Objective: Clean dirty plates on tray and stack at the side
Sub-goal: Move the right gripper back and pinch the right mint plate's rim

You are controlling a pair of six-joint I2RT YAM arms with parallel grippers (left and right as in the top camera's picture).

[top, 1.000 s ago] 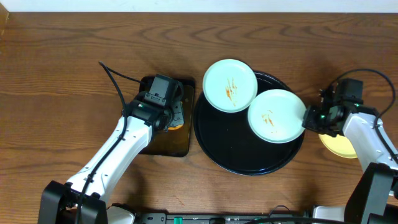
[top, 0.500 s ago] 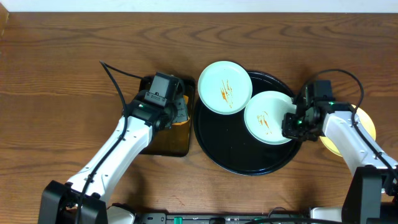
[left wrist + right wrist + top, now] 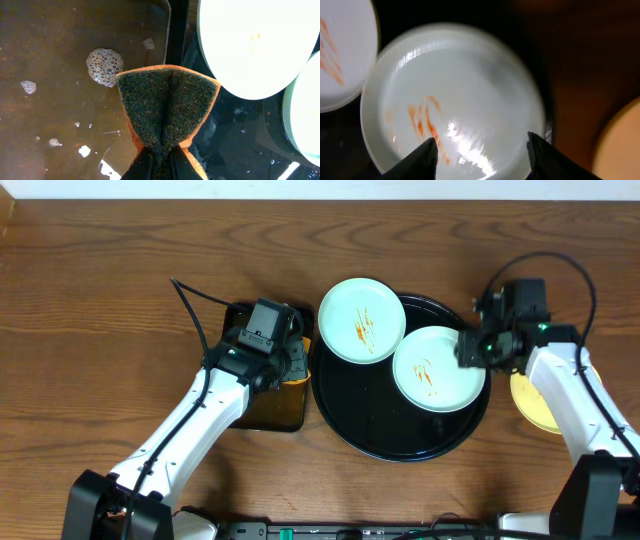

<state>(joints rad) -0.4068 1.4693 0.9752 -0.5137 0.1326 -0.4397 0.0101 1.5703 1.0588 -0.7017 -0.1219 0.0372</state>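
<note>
Two mint-white plates carry orange smears. One plate [image 3: 361, 319] overlaps the far left rim of the round black tray [image 3: 370, 412]; the other plate [image 3: 438, 368] lies on the tray's right half. A pale yellow plate [image 3: 537, 404] rests on the table to the right, partly under my right arm. My right gripper [image 3: 472, 350] hovers open over the right plate [image 3: 455, 95], one finger [image 3: 422, 159] on each side and nothing between them. My left gripper [image 3: 162, 167] is shut on a green-and-orange sponge [image 3: 167, 107] at the edge of the tray, near the left plate [image 3: 255, 45].
A dark rectangular tray [image 3: 262, 408] of brownish soapy water stands left of the round tray, with foam patches [image 3: 104, 66] on the liquid. Bare wooden table [image 3: 100, 300] surrounds everything. Cables trail from both arms.
My right gripper slid the right plate slightly leftward on the tray, then opened and moved up. The left gripper with the sponge shifted slightly right.
</note>
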